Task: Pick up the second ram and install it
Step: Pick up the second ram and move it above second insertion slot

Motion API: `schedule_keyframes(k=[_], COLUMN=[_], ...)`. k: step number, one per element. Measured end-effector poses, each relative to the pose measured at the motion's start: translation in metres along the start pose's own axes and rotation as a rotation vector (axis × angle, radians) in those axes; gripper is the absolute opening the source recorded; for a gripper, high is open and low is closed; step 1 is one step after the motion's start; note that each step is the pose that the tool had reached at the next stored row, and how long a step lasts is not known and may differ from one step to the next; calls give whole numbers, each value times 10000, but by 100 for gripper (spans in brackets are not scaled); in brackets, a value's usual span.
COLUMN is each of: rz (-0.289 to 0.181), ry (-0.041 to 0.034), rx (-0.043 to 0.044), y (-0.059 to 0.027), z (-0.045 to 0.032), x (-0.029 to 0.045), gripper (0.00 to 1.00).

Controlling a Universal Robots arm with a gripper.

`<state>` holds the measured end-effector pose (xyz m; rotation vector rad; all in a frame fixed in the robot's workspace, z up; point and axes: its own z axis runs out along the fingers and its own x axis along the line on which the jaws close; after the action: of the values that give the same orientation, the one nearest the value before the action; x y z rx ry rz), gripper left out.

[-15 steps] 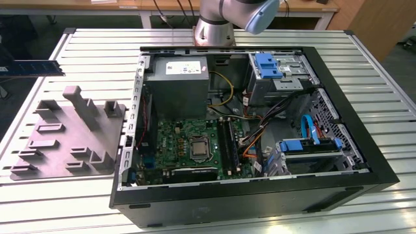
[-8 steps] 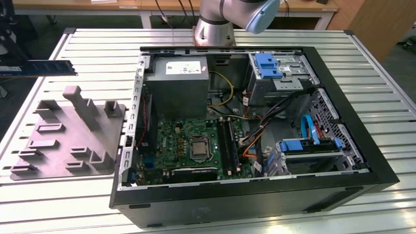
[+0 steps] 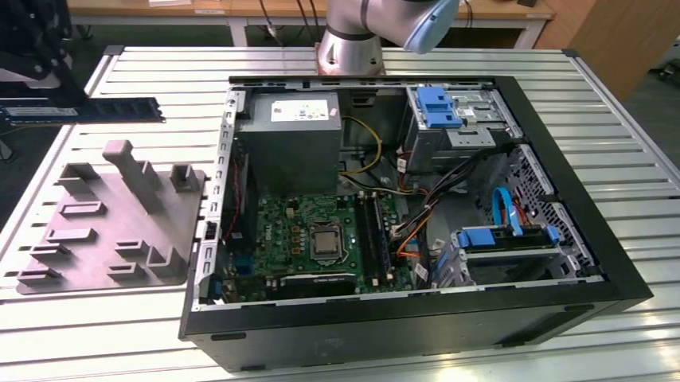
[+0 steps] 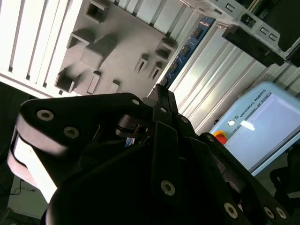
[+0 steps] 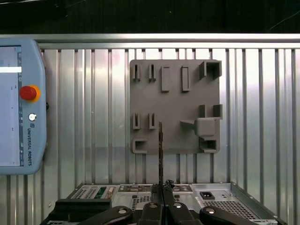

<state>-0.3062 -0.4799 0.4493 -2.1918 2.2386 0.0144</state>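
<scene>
Blue circuit board shows in the second wrist view where the second ram [image 4: 187,49] juts from the gripper [image 4: 161,93], clamped tight on its flat faces, above the grey fixture plate [image 4: 124,28]. Gripping the faces, I judge, leaves its contact edge free for a slot.

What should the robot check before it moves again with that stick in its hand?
1. The hand is shut on the second ram: ok, the fingertips pinch it in the first wrist view.
2. Ram straight in the hand: ok, it lines up with the fingers.
3. The computer case is open: ok, the motherboard shows.
4. A free one among the slots: cannot tell.
5. The cables are away from the slots: cannot tell, they lie close beside them.
</scene>
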Motion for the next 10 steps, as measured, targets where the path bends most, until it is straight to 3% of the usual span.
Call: schedule_keyframes(k=[10], rz=[0], ry=[-1], rx=[0], y=[-392], z=[1], x=[-8], gripper=[11])
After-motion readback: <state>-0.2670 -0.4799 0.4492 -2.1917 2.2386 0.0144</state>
